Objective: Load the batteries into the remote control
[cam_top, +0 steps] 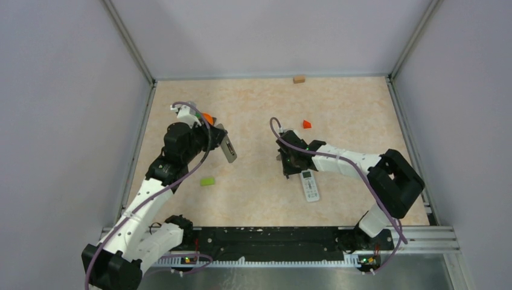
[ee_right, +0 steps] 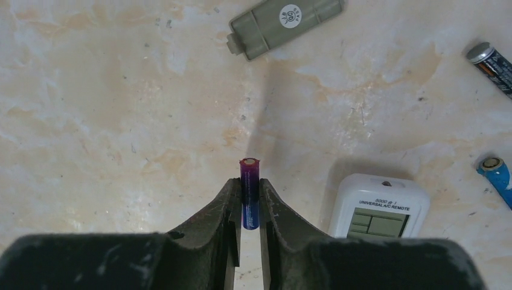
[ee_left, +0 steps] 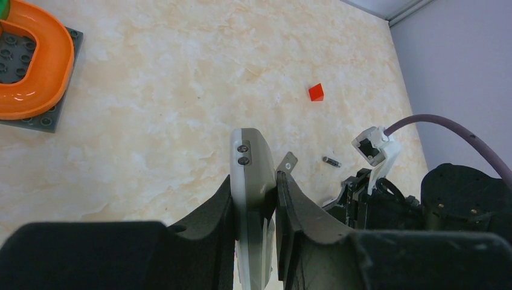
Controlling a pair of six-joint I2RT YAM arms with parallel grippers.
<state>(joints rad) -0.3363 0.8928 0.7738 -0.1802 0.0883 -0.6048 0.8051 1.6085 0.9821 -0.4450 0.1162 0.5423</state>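
My left gripper (ee_left: 256, 181) is shut on a grey remote control (ee_left: 249, 156), held edge-up above the table; from above it shows at the left (cam_top: 228, 148). Between the fingers of my right gripper (ee_right: 250, 186) stands a purple battery (ee_right: 249, 172), gripped just over the tabletop. A dark battery (ee_right: 490, 63) and a blue battery (ee_right: 497, 173) lie to the right of it. The dark battery (ee_left: 331, 161) lies near the right arm's gripper (cam_top: 290, 162). A grey battery cover (ee_right: 284, 23) rests on the table ahead.
A white A/C remote (ee_right: 379, 208) lies beside my right gripper, also seen from above (cam_top: 310, 186). A red wedge (cam_top: 307, 124), a green block (cam_top: 208, 181) and a tan block (cam_top: 299, 78) sit on the table. An orange track (ee_left: 36, 66) on a dark baseplate lies far left.
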